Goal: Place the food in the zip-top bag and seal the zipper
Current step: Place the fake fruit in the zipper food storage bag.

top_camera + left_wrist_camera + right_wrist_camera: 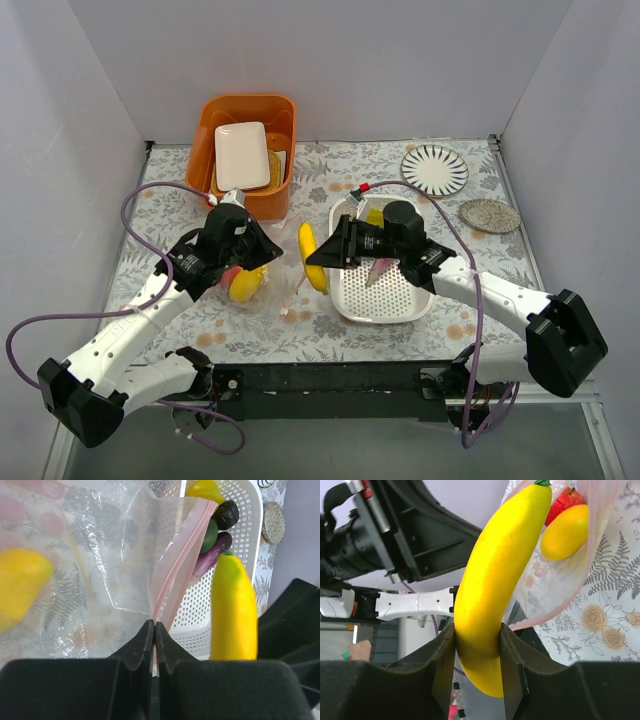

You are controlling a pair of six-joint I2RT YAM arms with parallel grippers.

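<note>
Loading is the step in hand, we judge. Our left end effector (153,639) is pinched tight on the zipper (175,570), holding the bag (100,565) up ahead of it. Our right end effector (477,647) is clamped around the banana (495,580), whose tip points forward at the bag mouth; a red fruit (564,500) and yellow piece (565,532) lie inside, beyond it. Next we need to push the banana in and let go. More food (212,555) sits in the basket (247,535), ahead and right of the left end effector.
</note>
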